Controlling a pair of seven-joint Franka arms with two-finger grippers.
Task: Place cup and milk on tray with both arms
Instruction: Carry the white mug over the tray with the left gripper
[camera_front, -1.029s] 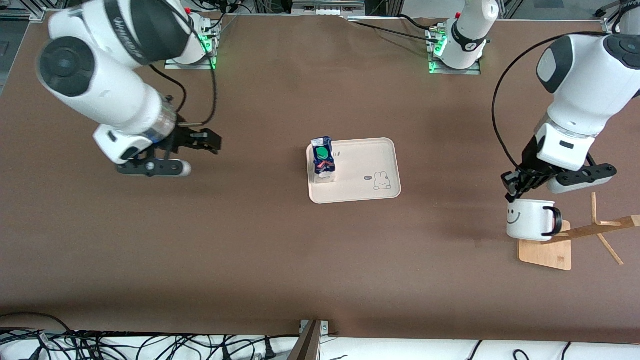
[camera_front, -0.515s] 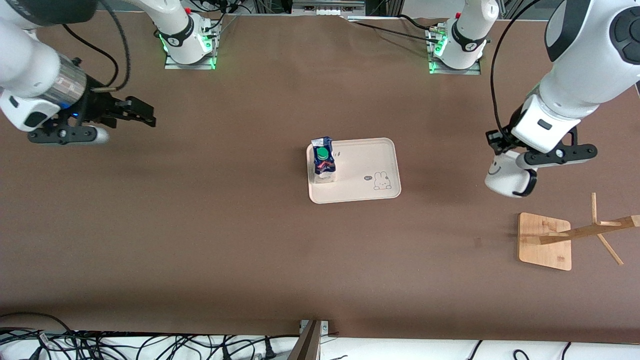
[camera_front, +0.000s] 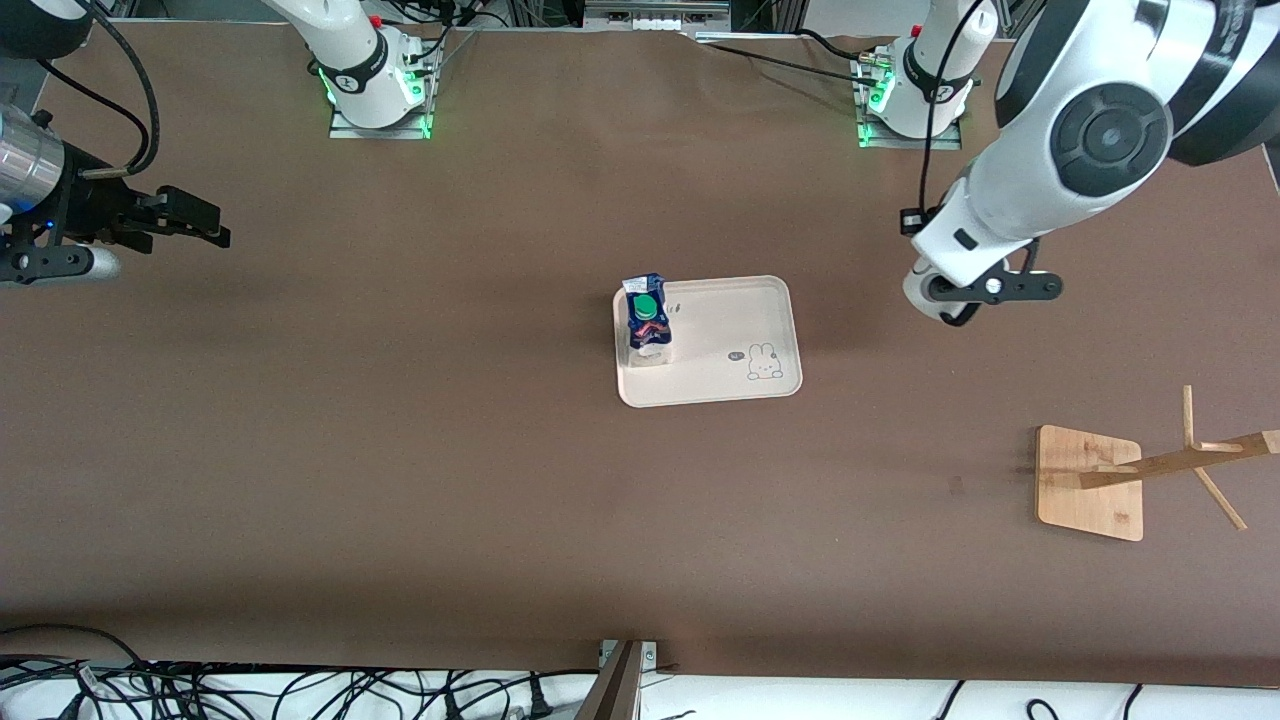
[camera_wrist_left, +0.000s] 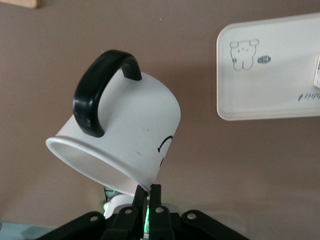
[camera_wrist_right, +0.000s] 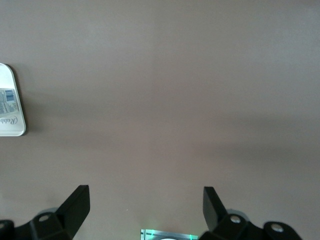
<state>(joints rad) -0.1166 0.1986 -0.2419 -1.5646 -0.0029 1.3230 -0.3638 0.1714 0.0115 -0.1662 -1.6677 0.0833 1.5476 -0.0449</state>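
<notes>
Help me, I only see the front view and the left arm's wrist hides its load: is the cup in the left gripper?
Observer: Yes. In the left wrist view the left gripper pinches the rim of the cup, which hangs tilted with its black handle turned away from the fingers.
Operator: Is it over the tray yet?
Observer: No. That view shows brown table under the cup, with the tray off to one side.
Operator: And the right gripper, is it carrying anything?
Observer: No. The right wrist view shows the right gripper open, with only bare table between its fingers.
</notes>
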